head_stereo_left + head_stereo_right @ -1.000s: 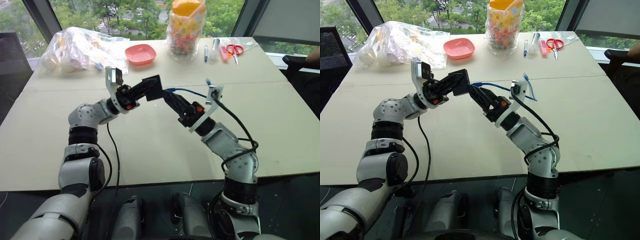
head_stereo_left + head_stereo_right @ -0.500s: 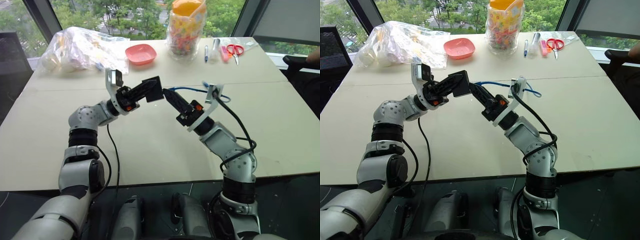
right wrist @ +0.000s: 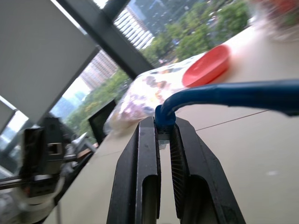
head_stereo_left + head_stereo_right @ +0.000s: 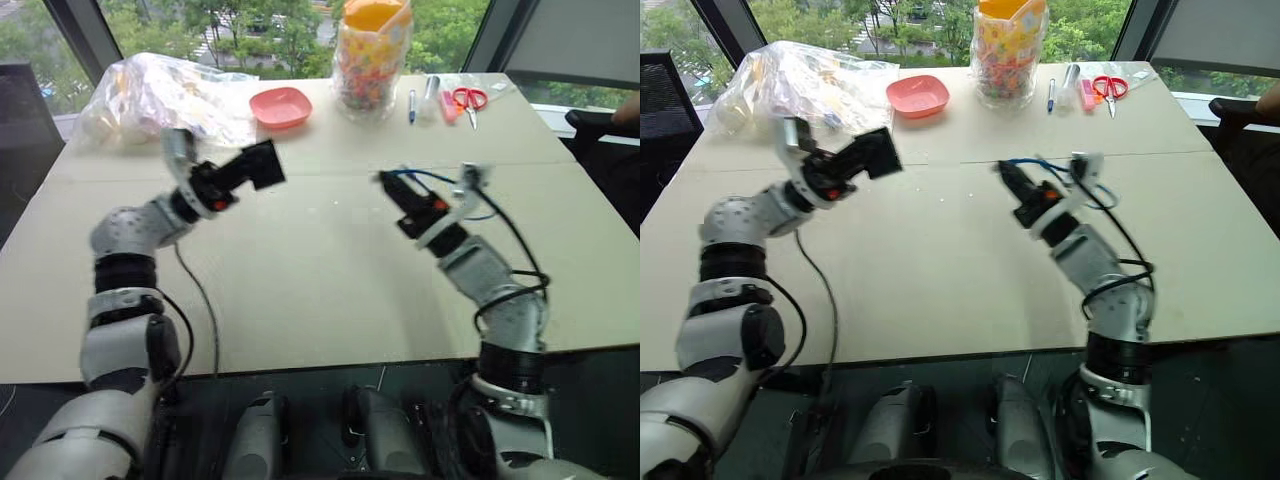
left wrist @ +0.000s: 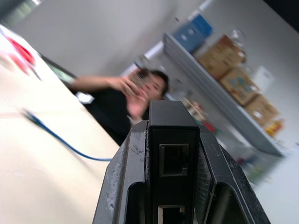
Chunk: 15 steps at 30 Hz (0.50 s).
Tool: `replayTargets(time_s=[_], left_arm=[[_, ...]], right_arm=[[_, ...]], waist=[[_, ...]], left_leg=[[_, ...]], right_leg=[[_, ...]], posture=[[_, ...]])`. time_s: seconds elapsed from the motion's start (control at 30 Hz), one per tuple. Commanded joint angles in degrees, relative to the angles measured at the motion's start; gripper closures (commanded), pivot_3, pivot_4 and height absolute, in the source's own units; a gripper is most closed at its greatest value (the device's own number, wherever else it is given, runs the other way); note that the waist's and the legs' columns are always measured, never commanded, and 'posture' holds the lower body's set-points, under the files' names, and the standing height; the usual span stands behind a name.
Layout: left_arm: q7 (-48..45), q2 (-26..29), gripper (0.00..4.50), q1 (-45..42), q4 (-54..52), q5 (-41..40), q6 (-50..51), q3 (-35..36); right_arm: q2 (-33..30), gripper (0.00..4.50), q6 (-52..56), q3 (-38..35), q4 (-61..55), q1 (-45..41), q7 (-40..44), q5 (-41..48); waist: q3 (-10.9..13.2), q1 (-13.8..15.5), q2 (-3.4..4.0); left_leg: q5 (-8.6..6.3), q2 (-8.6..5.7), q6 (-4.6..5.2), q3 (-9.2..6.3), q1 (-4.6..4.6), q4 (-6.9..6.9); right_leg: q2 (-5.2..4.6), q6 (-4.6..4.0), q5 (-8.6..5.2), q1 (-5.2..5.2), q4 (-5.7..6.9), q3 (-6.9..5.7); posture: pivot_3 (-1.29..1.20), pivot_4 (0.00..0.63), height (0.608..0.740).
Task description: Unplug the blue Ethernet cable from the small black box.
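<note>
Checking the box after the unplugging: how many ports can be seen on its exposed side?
2, both on the small matte-black plastic box clamped in the left hand: one empty squarish port in the middle of the face, another below it, partly cut off. Other sides are hidden.

In the left wrist view we see the small black box (image 5: 172, 161) cut off at the picture's edge, its sides covered by the left pincer's fingers (image 5: 122, 186), and the person (image 5: 126, 105) and shelf boxes (image 5: 243, 86) behind are blurred. In the right wrist view the blue Ethernet cable (image 3: 224, 95) leaves the frame, its plug hidden between the right pincer's fingers (image 3: 145, 163). The bag's (image 4: 165, 95) contents are indistinct.
</note>
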Motion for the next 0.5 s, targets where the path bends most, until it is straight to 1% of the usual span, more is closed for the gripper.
replayTargets(time_s=[0.03,0.1,0.17,0.3,0.37,0.47,0.5], left_arm=[[4.02,-1.89,3.97,-1.67,0.74,2.1,-6.19,-0.3],[7.77,-3.59,3.97,-0.98,-0.78,8.46,-14.32,-4.72],[11.32,-6.26,3.97,0.38,-3.76,14.79,-23.41,-9.47],[14.05,-9.67,3.97,2.11,-7.17,19.15,-32.34,-13.2],[14.92,-11.01,3.97,2.7,-8.23,20.2,-34.86,-14.25],[16.08,-14.0,3.97,3.46,-8.81,22.28,-38.53,-16.75],[16.43,-15.1,3.97,3.57,-8.38,23.0,-39.69,-17.6]], right_arm=[[-1.26,4.43,-0.92,0.46,0.48,-3.01,1.47,-0.39],[-2.91,4.43,-1.31,1.07,3.75,-4.46,0.53,-3.95],[-5.51,4.43,-2.31,3.45,10.49,-7.02,-0.74,-10.62],[-7.74,4.43,-5.06,6.1,20.84,-11.28,-0.38,-18.29],[-7.98,4.43,-6.84,6.25,25.56,-13.27,0.15,-20.78],[-8.83,4.43,-11.86,6.55,39.13,-18.47,0.72,-26.25],[-9.1,3.63,-13.75,6.44,43.42,-20.2,1.2,-27.67]], waist=[[0.0,0.14,0.0],[0.0,0.23,0.0],[0.0,0.23,0.0],[0.0,0.02,0.0],[0.0,-0.07,0.0],[0.0,-0.06,0.0],[0.0,-0.04,0.0]], left_leg=[[0.0,0.0,0.0,-0.01,0.0,-0.01],[0.0,0.0,0.0,-0.01,0.0,-0.01],[0.0,-0.03,0.01,0.02,0.0,0.0],[-0.04,-0.03,0.09,0.14,-0.13,-0.01],[-0.12,-0.04,0.22,0.22,-0.19,-0.04],[-0.14,-0.09,0.27,0.27,-0.25,-0.05],[-0.13,-0.11,0.27,0.33,-0.25,-0.05]], right_leg=[[0.01,0.01,0.0,0.0,-0.01,-0.01],[0.0,0.02,0.01,0.03,-0.01,-0.01],[-0.03,0.01,0.02,0.07,-0.08,0.0],[-0.04,0.05,0.17,0.09,-0.45,0.01],[-0.01,0.21,0.26,0.03,-0.49,0.04],[0.06,0.25,0.28,-0.04,-0.48,0.04],[0.09,0.27,0.28,-0.03,-0.48,0.03]], posture=[[0.0,0.15,0.74],[0.0,0.15,0.74],[0.0,0.15,0.74],[0.0,0.15,0.74],[0.0,0.15,0.74],[0.0,0.15,0.74],[0.0,0.15,0.74]])
